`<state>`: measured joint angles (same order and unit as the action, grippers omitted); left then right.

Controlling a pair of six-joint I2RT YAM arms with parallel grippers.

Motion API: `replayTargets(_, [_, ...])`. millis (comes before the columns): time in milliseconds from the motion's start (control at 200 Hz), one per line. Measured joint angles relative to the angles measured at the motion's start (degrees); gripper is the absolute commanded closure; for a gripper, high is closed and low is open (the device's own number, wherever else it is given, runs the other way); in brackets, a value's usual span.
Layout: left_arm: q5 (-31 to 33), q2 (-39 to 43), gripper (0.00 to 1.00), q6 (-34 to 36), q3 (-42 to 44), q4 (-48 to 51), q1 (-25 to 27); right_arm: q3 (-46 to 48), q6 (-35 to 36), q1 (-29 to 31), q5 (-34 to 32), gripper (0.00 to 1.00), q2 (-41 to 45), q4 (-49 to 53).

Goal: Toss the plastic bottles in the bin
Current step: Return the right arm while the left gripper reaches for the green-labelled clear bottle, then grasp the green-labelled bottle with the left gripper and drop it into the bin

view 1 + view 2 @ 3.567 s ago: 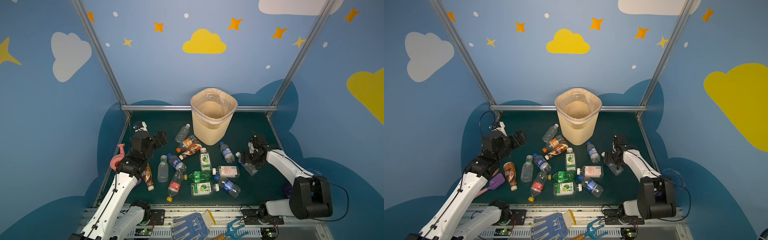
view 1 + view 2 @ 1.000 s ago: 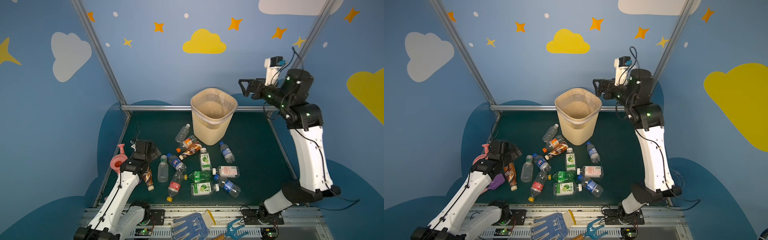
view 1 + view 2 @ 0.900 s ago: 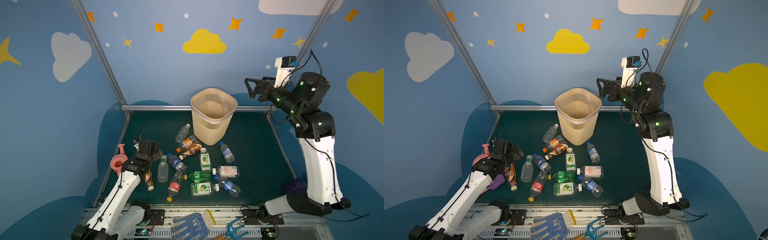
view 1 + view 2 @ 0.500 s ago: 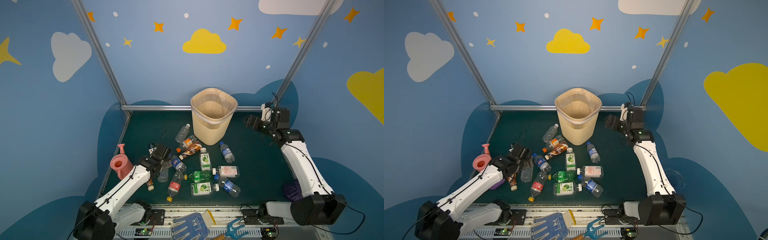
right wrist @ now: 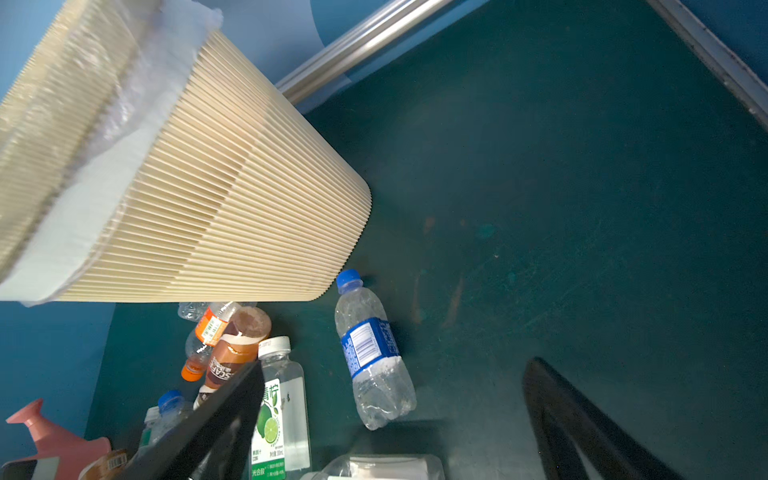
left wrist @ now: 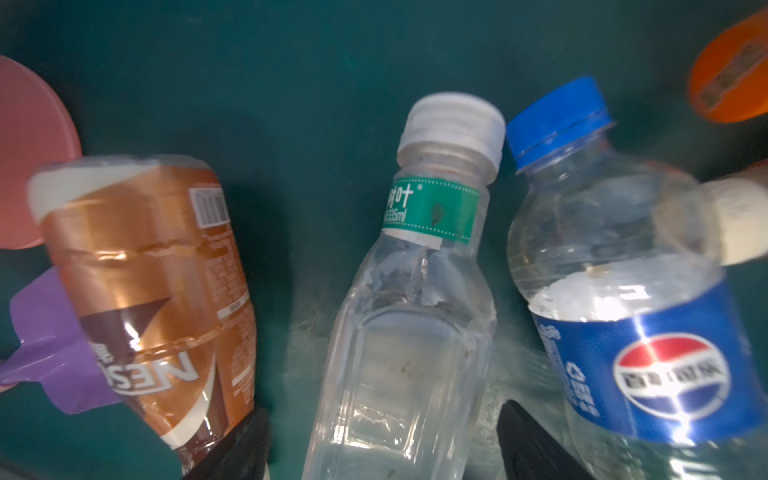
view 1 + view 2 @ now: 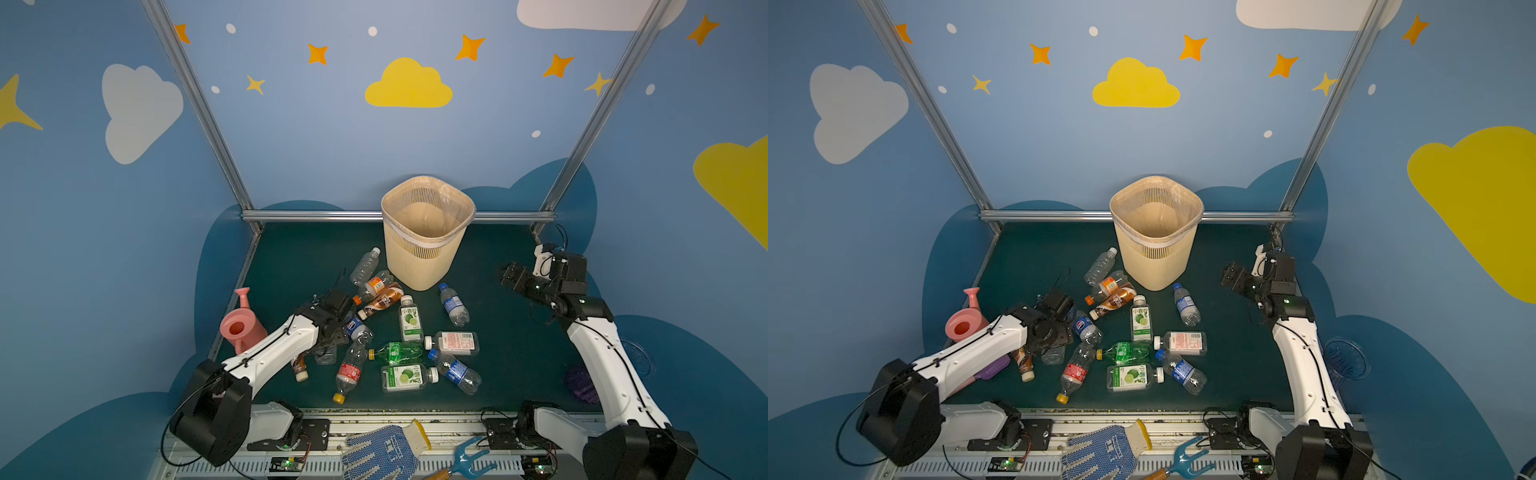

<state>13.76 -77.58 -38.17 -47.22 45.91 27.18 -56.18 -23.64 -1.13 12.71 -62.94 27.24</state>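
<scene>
Several plastic bottles lie on the green mat in front of the beige slatted bin (image 7: 428, 249) (image 5: 187, 199). My left gripper (image 7: 332, 337) (image 6: 380, 415) is low on the left of the pile. Its jaws are open and straddle a clear bottle with a white cap and a green neck label (image 6: 399, 332), with a gap on each side. A brown-wrapped bottle (image 6: 145, 291) and a blue-capped cola bottle (image 6: 623, 324) lie on either side of it. My right gripper (image 7: 509, 277) (image 5: 397, 363) hangs open and empty over the mat, right of the bin. A blue-labelled bottle (image 5: 374, 353) lies below it.
A pink watering can (image 7: 241, 328) and a purple scoop (image 7: 988, 370) sit by the left arm. A knitted glove (image 7: 382, 453) and a blue hand rake (image 7: 469, 461) lie on the front rail. A clear purple cup (image 7: 1345, 359) is off the mat's right edge.
My right arm came down from high beside the bin rim to low over the right of the mat, still open. My left gripper moved down and toward the front onto the clear bottle, its jaws narrowing.
</scene>
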Motion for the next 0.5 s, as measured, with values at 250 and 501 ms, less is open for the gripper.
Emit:
replayTargets(250, [-1.55,-8.0,0.33,1.51,-2.8,0.04,-0.02,2.08,-0.52,-1.18,0.31,0.03,0.02,-0.09])
replayTargets(501, [-3.02,-9.79,0.4,2.32,-2.8,-0.31,-0.63,2.25,-0.59,-2.67,0.83,0.03,0.02,-0.09])
